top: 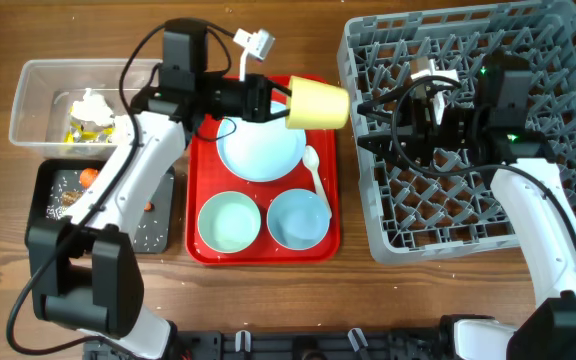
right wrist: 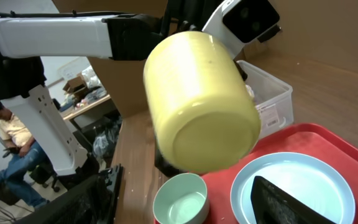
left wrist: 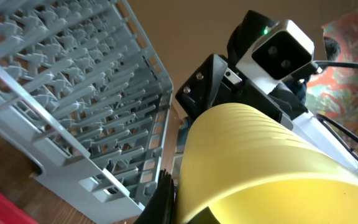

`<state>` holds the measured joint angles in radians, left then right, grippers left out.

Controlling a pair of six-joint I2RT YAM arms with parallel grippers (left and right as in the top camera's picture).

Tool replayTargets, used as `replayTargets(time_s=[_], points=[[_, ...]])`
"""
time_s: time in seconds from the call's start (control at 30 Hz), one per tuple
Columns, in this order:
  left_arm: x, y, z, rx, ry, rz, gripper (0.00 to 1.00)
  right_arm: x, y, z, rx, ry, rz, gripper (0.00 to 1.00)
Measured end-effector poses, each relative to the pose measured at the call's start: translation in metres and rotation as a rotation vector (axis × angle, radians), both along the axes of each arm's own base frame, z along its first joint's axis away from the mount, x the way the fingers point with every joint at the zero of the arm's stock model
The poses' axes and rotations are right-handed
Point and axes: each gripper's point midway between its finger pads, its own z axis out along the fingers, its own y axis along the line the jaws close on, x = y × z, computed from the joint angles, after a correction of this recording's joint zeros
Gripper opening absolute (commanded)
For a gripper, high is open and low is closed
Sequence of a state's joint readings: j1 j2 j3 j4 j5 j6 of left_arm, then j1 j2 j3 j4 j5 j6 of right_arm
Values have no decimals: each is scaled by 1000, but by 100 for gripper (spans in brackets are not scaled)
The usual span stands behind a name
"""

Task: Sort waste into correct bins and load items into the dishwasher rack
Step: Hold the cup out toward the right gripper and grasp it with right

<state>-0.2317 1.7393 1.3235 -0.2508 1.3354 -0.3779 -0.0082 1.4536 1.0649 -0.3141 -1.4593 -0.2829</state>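
My left gripper (top: 286, 103) is shut on the small yellow cup (top: 318, 102) and holds it on its side above the red tray's far right corner, base toward the grey dishwasher rack (top: 448, 225). In the left wrist view the cup (left wrist: 260, 168) fills the lower right, with the rack (left wrist: 73, 93) on the left. My right gripper (top: 370, 122) is open and empty at the rack's left edge, facing the cup (right wrist: 201, 106). The light-blue plate (top: 260, 148), pale-green bowl (top: 229, 221), light-blue bowl (top: 298, 218) and white spoon (top: 315, 172) lie on the red tray.
The red tray (top: 200, 170) sits at centre. The clear tub (top: 38, 85) at far left holds white tissue (top: 90, 103) and a yellow wrapper (top: 81, 130). The black tray (top: 48, 180) in front of it holds a carrot (top: 88, 177) and rice grains.
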Motion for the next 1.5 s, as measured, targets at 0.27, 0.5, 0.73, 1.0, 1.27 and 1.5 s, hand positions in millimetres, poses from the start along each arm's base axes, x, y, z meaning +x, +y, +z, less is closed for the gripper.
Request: replayTargets(time_s=[0.27, 0.5, 0.73, 1.0, 1.27, 1.5], points=[[-8, -16, 3, -10, -45, -43, 4, -2, 6, 1, -1, -25, 20, 77], [-9, -16, 6, -18, -64, -50, 4, 0, 11, 6, -3, -97, 30, 77], [-8, -18, 9, -28, -93, -57, 4, 2, 25, 2, -2, -143, 71, 77], [-10, -18, 10, -33, -93, -63, 4, 2, 31, 3, -6, -172, 81, 75], [-11, -18, 11, -40, -94, -73, 4, 2, 37, 5, -10, -219, 89, 75], [-12, -18, 11, -42, -93, -75, 4, 5, 45, 5, -23, -252, 83, 68]])
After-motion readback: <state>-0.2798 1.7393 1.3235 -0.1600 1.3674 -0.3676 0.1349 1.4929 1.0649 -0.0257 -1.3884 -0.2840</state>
